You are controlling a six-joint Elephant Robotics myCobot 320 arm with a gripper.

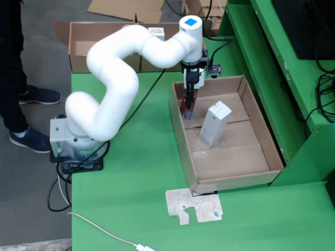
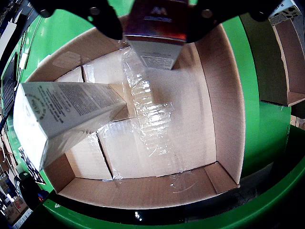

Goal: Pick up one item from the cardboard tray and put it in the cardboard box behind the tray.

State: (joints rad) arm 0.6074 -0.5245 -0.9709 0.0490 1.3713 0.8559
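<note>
At about ten o'clock in the open brown cardboard tray (image 1: 264, 151), the black gripper (image 1: 188, 107) pinches a small dark red carton (image 2: 155, 21), probably light, stiff and a little slippery, so holding its flat sides seems safest.

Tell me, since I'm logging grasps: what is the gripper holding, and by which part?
The gripper holds a small dark-topped box by its upper end, the black fingers clamped on opposite sides, above the cardboard tray.

even bright light, fisheye wrist view
</note>
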